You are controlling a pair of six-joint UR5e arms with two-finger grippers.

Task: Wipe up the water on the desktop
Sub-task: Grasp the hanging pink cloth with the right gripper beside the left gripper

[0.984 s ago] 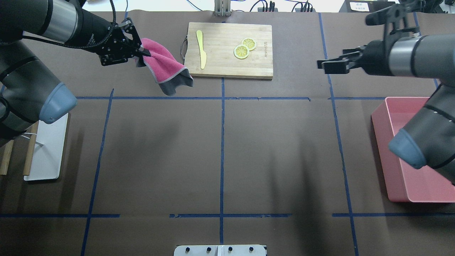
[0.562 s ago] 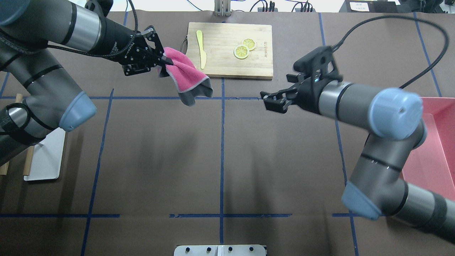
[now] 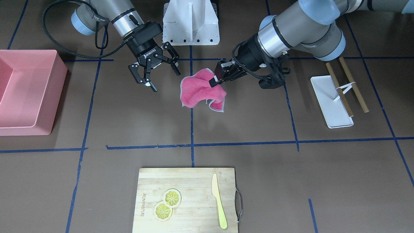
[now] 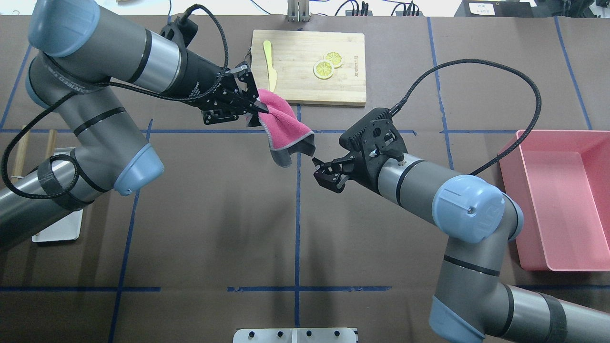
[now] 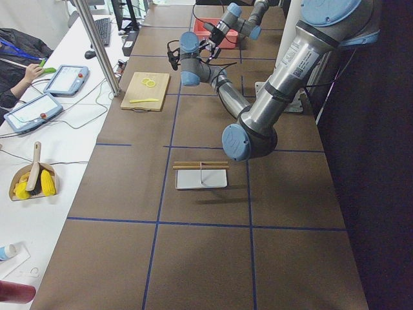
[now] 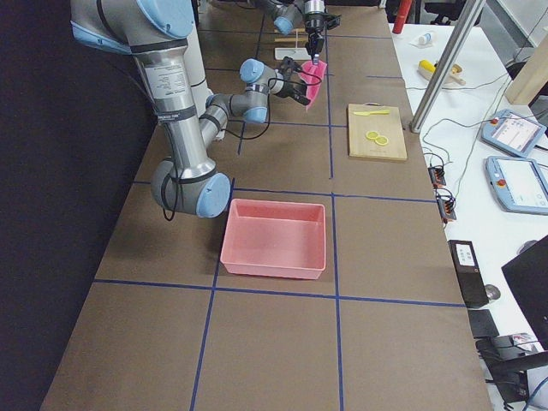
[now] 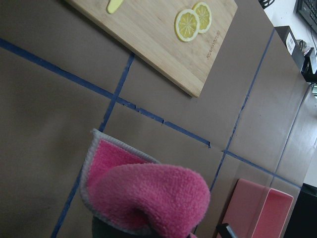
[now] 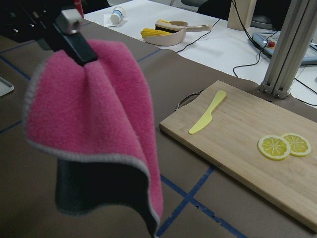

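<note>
My left gripper (image 4: pixel 259 107) is shut on the top edge of a pink cloth with a grey back (image 4: pixel 286 131). The cloth hangs above the dark-brown desktop (image 4: pixel 214 214) near its middle tape line. In the front-facing view the left gripper (image 3: pixel 215 79) holds the cloth (image 3: pixel 199 92) right of centre. My right gripper (image 4: pixel 326 174) is open and empty, close to the cloth's lower hanging corner, and points at it. It also shows open in the front-facing view (image 3: pixel 163 77). The right wrist view shows the cloth (image 8: pixel 94 129) close up. I see no water on the desktop.
A bamboo cutting board (image 4: pixel 333 88) with a yellow knife (image 4: pixel 269 64) and two lemon slices (image 4: pixel 326 64) lies at the far side. A pink bin (image 4: pixel 562 200) stands at the right. A white tray (image 3: pixel 331 102) and wooden sticks (image 3: pixel 351 84) lie at the left.
My left gripper has carried the cloth rightward and nearer, toward the table's middle. My right arm has swung in from the far right and its open gripper is now beside the cloth.
</note>
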